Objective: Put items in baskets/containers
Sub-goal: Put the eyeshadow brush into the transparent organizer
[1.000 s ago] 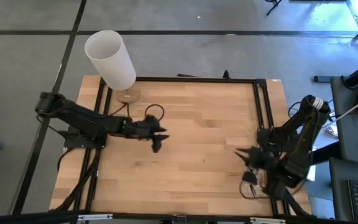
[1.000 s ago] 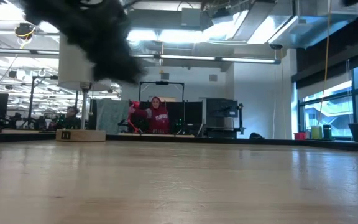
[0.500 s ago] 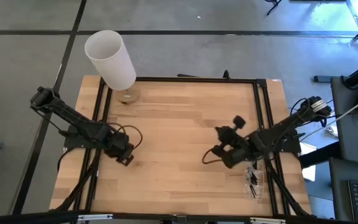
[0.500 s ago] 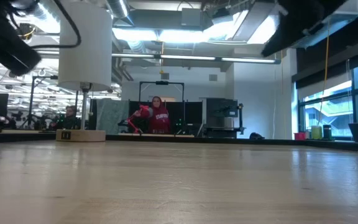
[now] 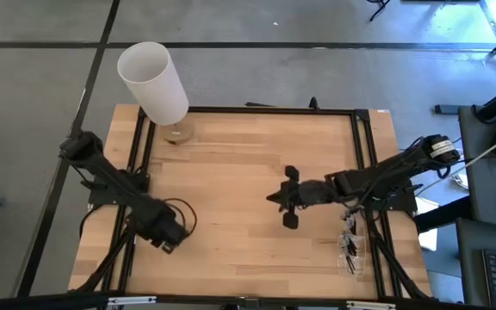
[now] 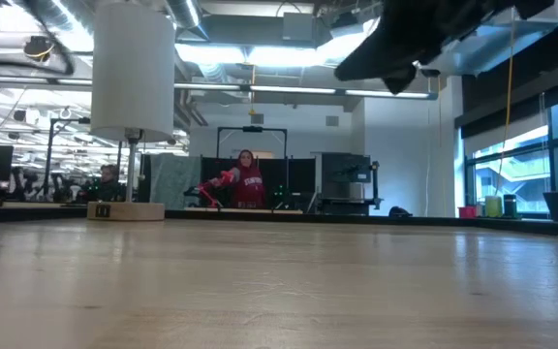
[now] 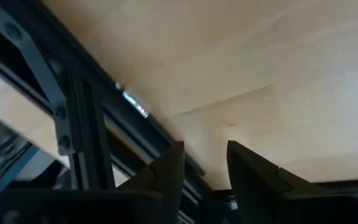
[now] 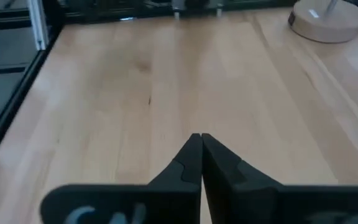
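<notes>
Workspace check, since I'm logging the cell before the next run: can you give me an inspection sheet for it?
Surface: light wooden tabletop in a black frame.
Job's things: thin black-handled brushes in a clear plastic holder by the table's right edge.
Clutter: white cylindrical lamp on a round wooden base at the far left corner.
Grippers: left gripper slightly open, empty, near the left frame rail; right gripper shut, empty, over the table's middle.
Cables: black loop at the left wrist.
Surroundings: person in red far behind the table.
</notes>
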Controlling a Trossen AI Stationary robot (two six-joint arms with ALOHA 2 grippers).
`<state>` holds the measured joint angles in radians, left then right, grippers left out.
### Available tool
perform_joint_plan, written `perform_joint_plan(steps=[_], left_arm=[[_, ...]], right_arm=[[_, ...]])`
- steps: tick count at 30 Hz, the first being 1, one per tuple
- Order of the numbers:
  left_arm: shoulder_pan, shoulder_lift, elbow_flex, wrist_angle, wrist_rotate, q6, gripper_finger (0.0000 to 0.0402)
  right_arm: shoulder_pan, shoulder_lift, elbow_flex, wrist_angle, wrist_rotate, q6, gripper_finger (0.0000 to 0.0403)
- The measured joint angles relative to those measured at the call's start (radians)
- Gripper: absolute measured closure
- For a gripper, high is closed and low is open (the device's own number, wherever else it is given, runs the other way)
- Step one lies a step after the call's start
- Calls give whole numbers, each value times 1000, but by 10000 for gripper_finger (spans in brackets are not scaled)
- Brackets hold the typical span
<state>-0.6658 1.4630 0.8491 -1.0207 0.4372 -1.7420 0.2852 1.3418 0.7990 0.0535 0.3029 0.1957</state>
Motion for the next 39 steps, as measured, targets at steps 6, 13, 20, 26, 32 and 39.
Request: perform_joint_plan(steps=[6, 13, 20, 26, 32, 39], left_arm=[[-25, 163, 6, 13, 142, 52, 294], [-30, 228, 70, 15, 179, 114, 295], [-41, 228, 99, 6, 128, 12, 295], [-43, 228, 98, -4, 75, 20, 301], [-75, 228, 98, -28, 66, 167, 323], [-108, 228, 80, -95, 114, -23, 351]], right_arm=[[-43, 0, -3, 1, -18, -9, 396], [-90, 0, -3, 51, -33, -123, 396], [-182, 0, -3, 83, -137, -155, 396], [-216, 0, -3, 82, -150, -158, 396], [-239, 0, -3, 172, -205, -181, 396], [-273, 0, -3, 232, -263, -209, 396]])
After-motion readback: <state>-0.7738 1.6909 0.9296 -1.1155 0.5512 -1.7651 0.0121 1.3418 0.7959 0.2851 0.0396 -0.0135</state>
